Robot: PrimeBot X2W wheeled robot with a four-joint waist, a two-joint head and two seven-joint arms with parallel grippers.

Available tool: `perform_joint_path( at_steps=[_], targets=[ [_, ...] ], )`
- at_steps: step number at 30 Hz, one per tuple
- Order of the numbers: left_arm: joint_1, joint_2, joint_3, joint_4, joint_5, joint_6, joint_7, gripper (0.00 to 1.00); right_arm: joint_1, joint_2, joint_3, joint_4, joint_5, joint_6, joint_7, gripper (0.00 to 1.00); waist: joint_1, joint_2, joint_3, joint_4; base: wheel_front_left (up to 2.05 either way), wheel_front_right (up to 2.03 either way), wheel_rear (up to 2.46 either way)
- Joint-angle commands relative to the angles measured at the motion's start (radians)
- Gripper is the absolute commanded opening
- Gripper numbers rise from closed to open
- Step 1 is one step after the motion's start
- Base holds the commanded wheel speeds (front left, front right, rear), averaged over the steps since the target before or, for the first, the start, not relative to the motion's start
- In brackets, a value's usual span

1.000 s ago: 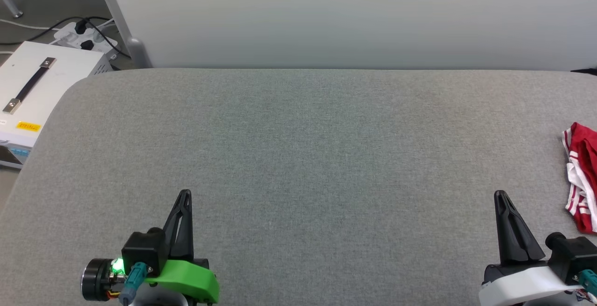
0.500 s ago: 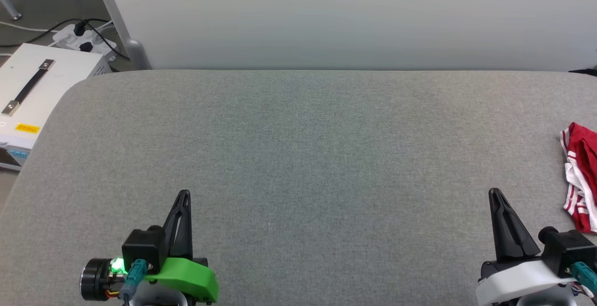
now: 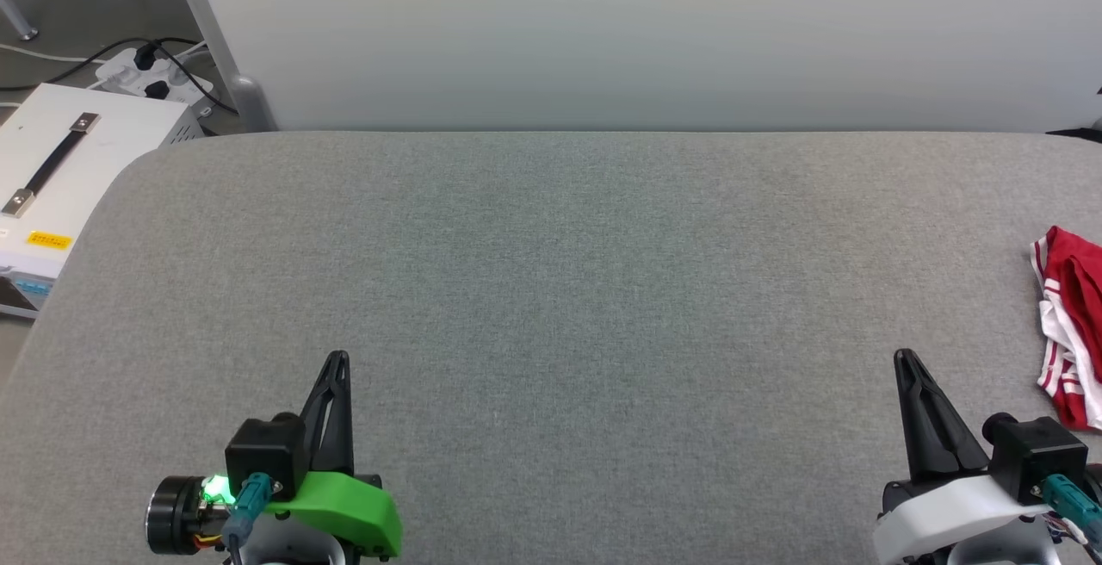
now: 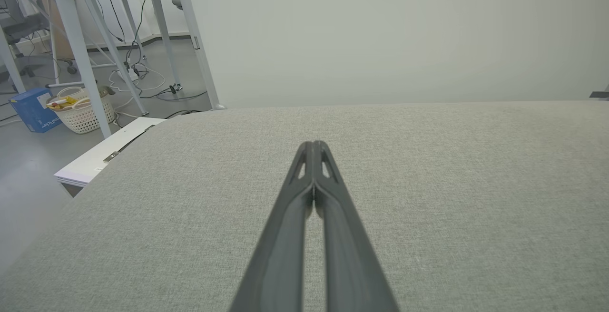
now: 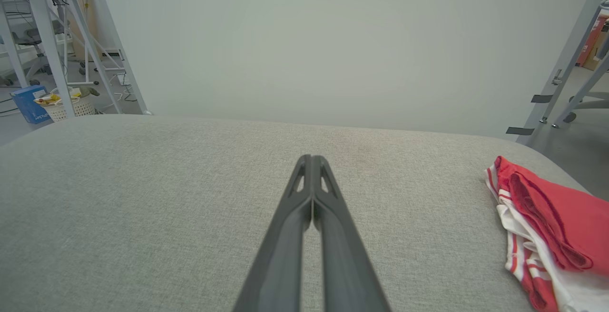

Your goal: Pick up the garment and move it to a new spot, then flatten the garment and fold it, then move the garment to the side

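Fingers [image 4: 290,217] pressed together, your left tool [image 3: 337,364] sits far left of the garment [image 3: 1070,324], over the tabletop [image 3: 568,272]. Your right tool [image 3: 905,363], likewise closed, is nearer it. Folded at the tabletop's right edge, the garment could slide off if you reach in low without opening first.

Garment [image 3: 1080,276], right edge of frame: red, with white panels and red-and-white striped trim. Table [image 3: 551,289]: uniform mottled grey. Left gripper [image 3: 336,360]: black with green mount; right gripper [image 3: 902,357]: black with white mount.
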State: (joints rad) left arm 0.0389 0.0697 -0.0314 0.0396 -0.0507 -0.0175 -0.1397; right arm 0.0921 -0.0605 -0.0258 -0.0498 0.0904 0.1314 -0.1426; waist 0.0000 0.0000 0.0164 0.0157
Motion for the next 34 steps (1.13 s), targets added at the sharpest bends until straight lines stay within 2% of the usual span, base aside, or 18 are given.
perform_joint_path(
  at_steps=[1,34],
  targets=[
    [-0.017,-0.003,0.003,-0.007,0.009,0.006,0.006,0.00,-0.022,0.004,0.003,0.004,-0.010,0.000,0.008,0.00,0.0000,0.0000,0.000,0.000,0.00,0.00,0.00],
    [-0.028,-0.011,0.017,-0.023,0.029,0.012,0.072,0.00,-0.057,0.007,0.014,0.027,-0.050,-0.001,0.075,0.00,0.0000,0.0000,-0.008,-0.008,0.00,0.00,0.00]
  ],
)
